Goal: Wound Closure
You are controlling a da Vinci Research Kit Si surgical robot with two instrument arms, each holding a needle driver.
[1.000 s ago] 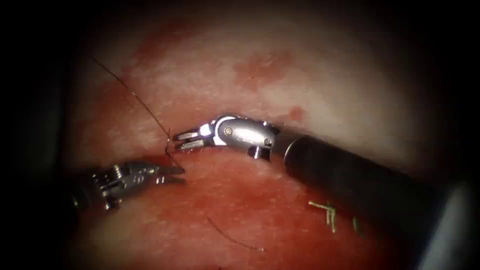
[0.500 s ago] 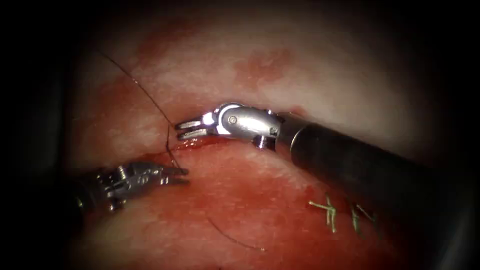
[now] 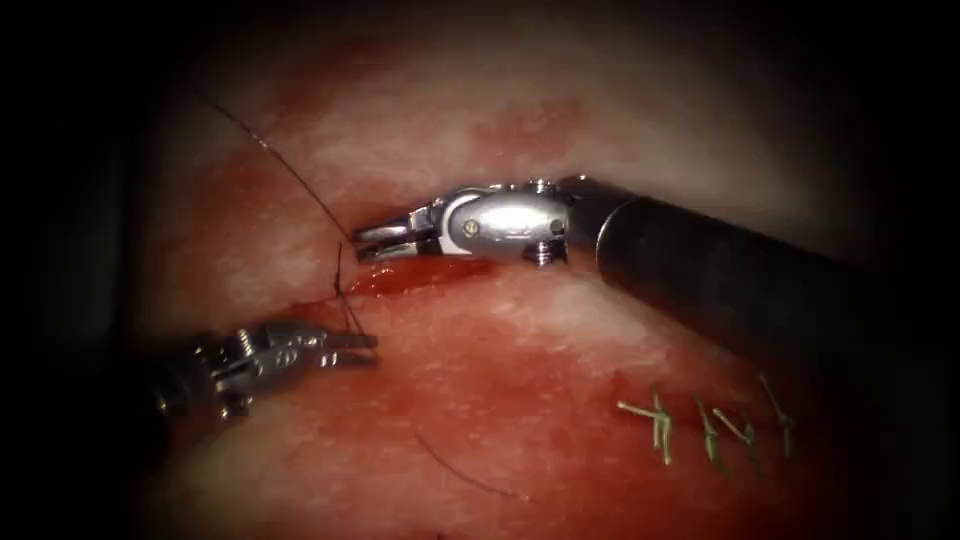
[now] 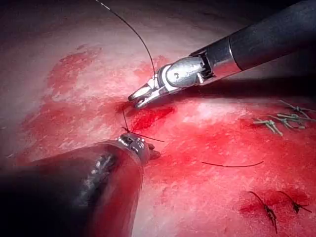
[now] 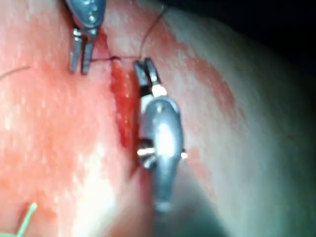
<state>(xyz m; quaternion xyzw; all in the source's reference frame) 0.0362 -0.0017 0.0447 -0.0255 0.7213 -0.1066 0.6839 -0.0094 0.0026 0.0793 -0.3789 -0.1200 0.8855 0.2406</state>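
My right tool [image 3: 362,240] reaches in from the right and hovers just above the left end of the open red cut [image 3: 430,272]. Its jaws are shut on the dark thread [image 3: 290,185], which runs from there up to the far left. Below those jaws a short stretch of thread drops to the tissue [image 3: 560,340] at the cut's end, then slants down to my left tool [image 3: 368,348]. That tool lies low on the left and grips the thread near its tip. In the left wrist view a short tail [image 4: 150,138] sticks out beyond my left tool [image 4: 136,143].
Several green stitches with cut ends [image 3: 700,425] close a separate cut further right. A loose dark piece of thread [image 3: 465,478] lies on the tissue near the front. Red fluid [image 3: 400,278] pools in the open cut.
My right tool has lifted up and a little right with the thread, away from the cut's edge, uncovering more green stitches. The left tool has hardly moved.
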